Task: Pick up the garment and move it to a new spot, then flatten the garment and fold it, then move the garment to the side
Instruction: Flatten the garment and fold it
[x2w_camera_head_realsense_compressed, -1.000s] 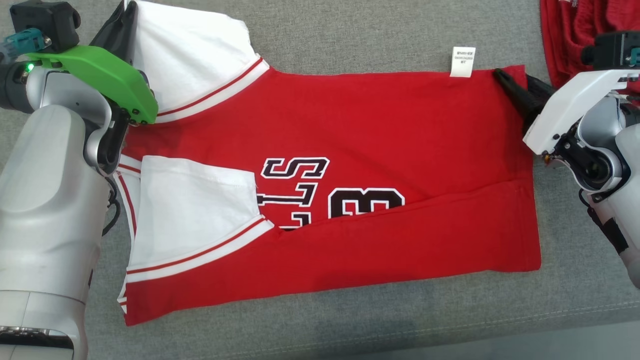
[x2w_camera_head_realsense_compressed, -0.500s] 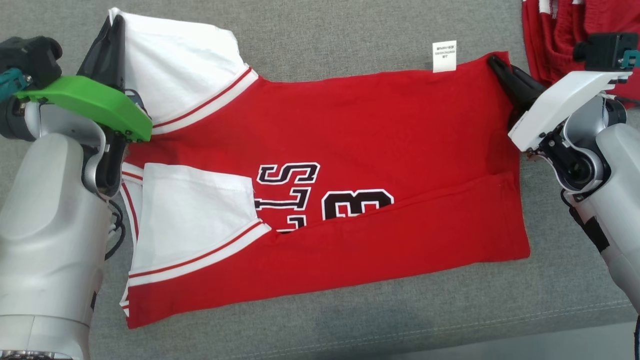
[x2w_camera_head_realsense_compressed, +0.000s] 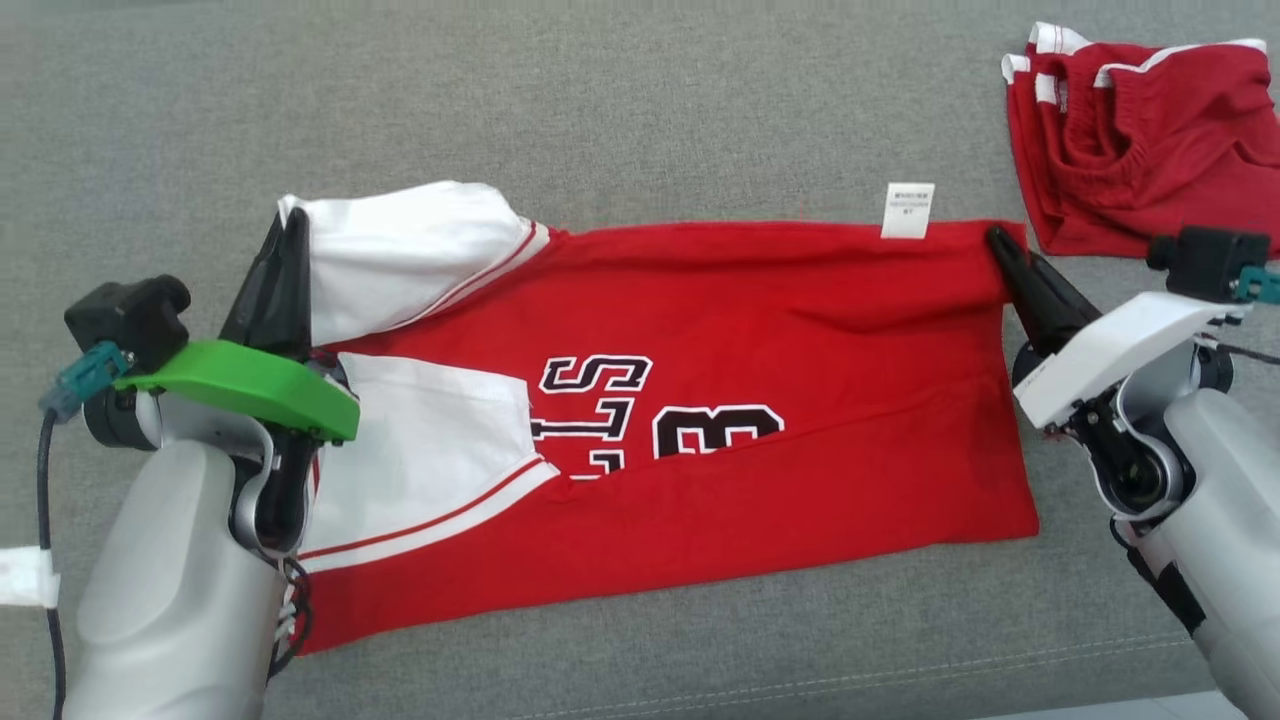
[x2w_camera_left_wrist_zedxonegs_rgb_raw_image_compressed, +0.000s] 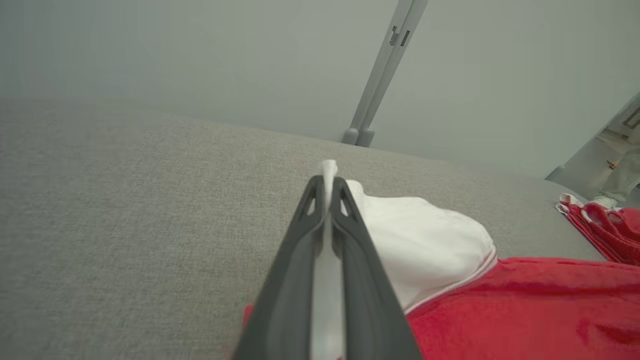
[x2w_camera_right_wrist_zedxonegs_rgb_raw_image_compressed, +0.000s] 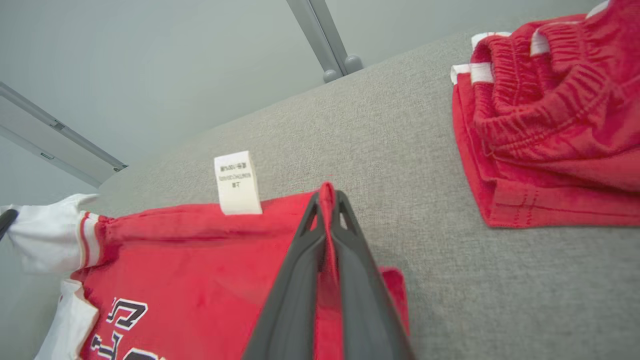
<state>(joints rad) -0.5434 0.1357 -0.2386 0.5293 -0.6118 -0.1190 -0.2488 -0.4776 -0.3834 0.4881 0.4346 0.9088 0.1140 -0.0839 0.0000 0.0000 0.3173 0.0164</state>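
A: Head view first. Where is the garment?

B: The red garment (x2w_camera_head_realsense_compressed: 800, 330) lies spread on the grey bench (x2w_camera_head_realsense_compressed: 600, 100), to the left of the folded red shorts (x2w_camera_head_realsense_compressed: 1130, 170) and not touching them. Its near long edge is folded up over part of the black lettering.

A: And the arms?

B: The right gripper (x2w_camera_head_realsense_compressed: 995, 238) is pinched tight on the garment corner nearest the shorts, with the white label (x2w_camera_head_realsense_compressed: 907, 210) just beside it. The left gripper (x2w_camera_head_realsense_compressed: 292, 218) is clamped on the white sleeve (x2w_camera_head_realsense_compressed: 400, 250) at the end farthest from the shorts. The garment's far edge runs almost straight between the two.

A: Left wrist view?

B: The left gripper (x2w_camera_left_wrist_zedxonegs_rgb_raw_image_compressed: 327, 182) has both fingers pressed together with a strip of white cloth between them, poking out past the tips. The sleeve (x2w_camera_left_wrist_zedxonegs_rgb_raw_image_compressed: 425, 235) bulges beside it, then comes red cloth. The shorts (x2w_camera_left_wrist_zedxonegs_rgb_raw_image_compressed: 605, 225) sit well off, beyond the garment.

A: Right wrist view?

B: The right gripper (x2w_camera_right_wrist_zedxonegs_rgb_raw_image_compressed: 327, 197) is closed on a red fold of the garment (x2w_camera_right_wrist_zedxonegs_rgb_raw_image_compressed: 200, 260), a little of it showing above the tips. The label (x2w_camera_right_wrist_zedxonegs_rgb_raw_image_compressed: 237, 182) stands just beside the fingers, on the side away from the shorts (x2w_camera_right_wrist_zedxonegs_rgb_raw_image_compressed: 550, 125). Bare bench (x2w_camera_right_wrist_zedxonegs_rgb_raw_image_compressed: 375, 125) separates the held corner from the shorts.
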